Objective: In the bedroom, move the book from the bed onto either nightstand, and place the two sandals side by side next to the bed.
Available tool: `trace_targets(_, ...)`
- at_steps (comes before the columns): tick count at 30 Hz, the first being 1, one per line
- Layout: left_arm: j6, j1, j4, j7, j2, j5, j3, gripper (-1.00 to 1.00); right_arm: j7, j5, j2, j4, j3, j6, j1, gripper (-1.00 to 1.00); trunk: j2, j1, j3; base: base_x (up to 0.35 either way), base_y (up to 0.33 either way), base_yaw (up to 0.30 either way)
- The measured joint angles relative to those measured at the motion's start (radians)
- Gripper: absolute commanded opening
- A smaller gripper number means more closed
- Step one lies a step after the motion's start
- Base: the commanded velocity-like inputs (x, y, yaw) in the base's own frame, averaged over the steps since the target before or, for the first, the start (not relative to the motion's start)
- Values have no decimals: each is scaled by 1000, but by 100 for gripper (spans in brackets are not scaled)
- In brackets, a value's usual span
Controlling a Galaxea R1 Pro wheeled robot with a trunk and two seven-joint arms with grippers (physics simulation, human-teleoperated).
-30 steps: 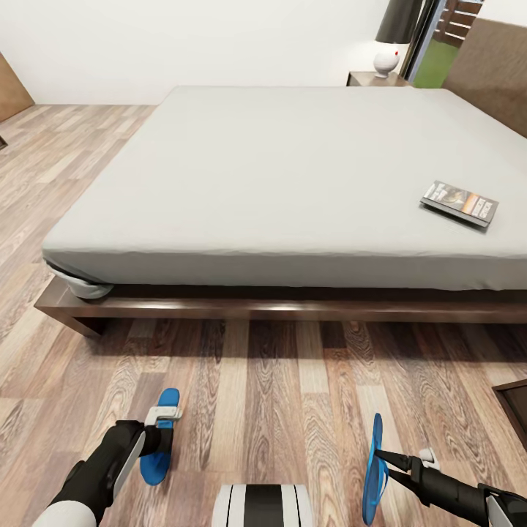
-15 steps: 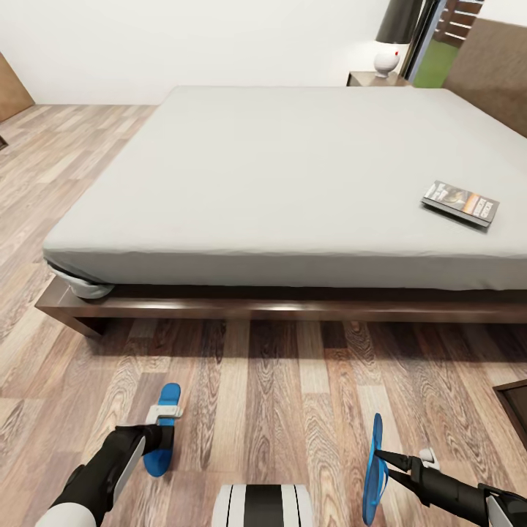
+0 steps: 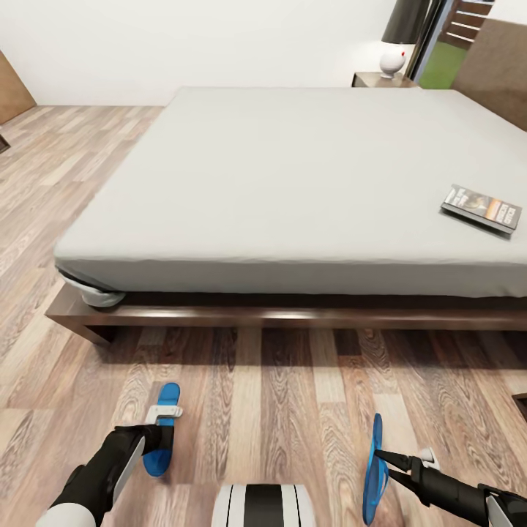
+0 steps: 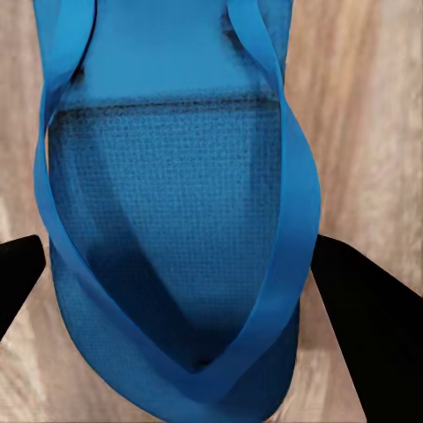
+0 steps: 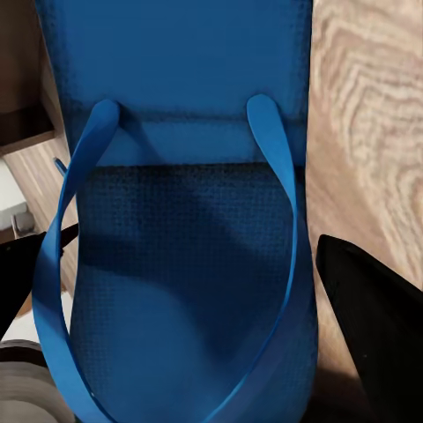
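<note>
Item 1, left claw point(image 3: 162, 432): I see it low over the wood-plank floor point(image 3: 278, 395), fingers point(image 4: 366, 317) set either side of a blue sandal point(image 3: 162, 428). The sandal is held between the fingers, clear of the floor, and reaching beyond the claw toward the bed. The left wrist view shows both dark fingers at the sandal's edges, holding it.

Item 2, right claw point(image 3: 380, 460): fingers set wide, one at each side of the second sandal point(image 3: 374, 468), pinching it by the sole. This sandal stands on edge, its length running from the claw tip toward the bed and back toward my base point(image 3: 263, 514). The right wrist view puts its strap face just ahead of the fingers point(image 5: 374, 326).

Item 3, bed point(image 3: 293, 315): well ahead of both claws, dark frame, off-white mattress.

Item 4, book point(image 3: 481, 208): flat on the mattress, well ahead of the right claw and off to its right, near the mattress edge.

Item 5, nightstand point(image 3: 384, 79): beyond the far side of the bed, bearing a lamp point(image 3: 399, 36), well apart from both claws.

The two sandals are well apart, one at each claw.
</note>
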Motion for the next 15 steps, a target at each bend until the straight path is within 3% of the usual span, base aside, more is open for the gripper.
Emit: trace_targets(15,2,0,2,0,0,1,0,-100,0,0,0,0,0,0,0,-100,0,0,0,229,219,0)
